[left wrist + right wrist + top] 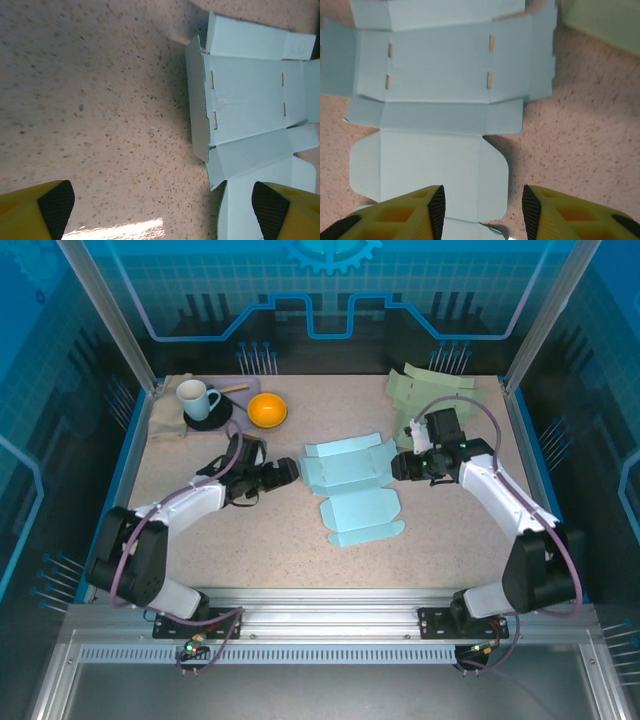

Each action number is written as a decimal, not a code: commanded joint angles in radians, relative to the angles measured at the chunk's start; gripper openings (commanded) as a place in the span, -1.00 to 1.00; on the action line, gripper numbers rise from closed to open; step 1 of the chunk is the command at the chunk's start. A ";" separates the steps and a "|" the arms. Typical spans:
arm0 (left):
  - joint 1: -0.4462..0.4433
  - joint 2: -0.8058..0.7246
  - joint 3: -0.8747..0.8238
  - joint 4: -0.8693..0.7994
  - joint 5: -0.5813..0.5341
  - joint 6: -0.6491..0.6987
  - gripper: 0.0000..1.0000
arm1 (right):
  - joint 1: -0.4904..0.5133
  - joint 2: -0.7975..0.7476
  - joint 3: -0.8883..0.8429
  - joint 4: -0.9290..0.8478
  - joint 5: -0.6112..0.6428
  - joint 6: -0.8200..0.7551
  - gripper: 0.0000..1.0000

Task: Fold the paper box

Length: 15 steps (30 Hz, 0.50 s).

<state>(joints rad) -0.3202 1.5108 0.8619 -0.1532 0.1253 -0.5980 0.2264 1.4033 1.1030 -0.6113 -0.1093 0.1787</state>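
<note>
Flat blue paper box (352, 485) lies between our two jaws. Left gripper (162, 205) wide open, empty. Right gripper (482, 207) half open, empty, over flap (430, 165). We should grip flap near crease, fold upward slowly.

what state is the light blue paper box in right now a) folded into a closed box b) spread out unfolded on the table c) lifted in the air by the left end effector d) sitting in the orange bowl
B: the light blue paper box lies opened out on the table with its panels and flaps spread to the sides, none of them closed up into a box shape.
</note>
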 commanded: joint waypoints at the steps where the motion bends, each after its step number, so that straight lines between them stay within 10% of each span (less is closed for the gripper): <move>1: -0.035 0.080 0.081 0.014 0.032 -0.007 0.89 | 0.039 -0.071 -0.004 0.077 0.064 0.000 -0.05; 15: -0.053 0.373 0.283 0.068 0.095 -0.009 0.51 | 0.095 -0.135 0.002 0.140 0.014 -0.065 -0.06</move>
<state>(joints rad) -0.3641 1.8576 1.1122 -0.1211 0.1734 -0.6037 0.3061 1.2884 1.1027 -0.4942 -0.0811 0.1440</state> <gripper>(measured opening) 0.765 0.473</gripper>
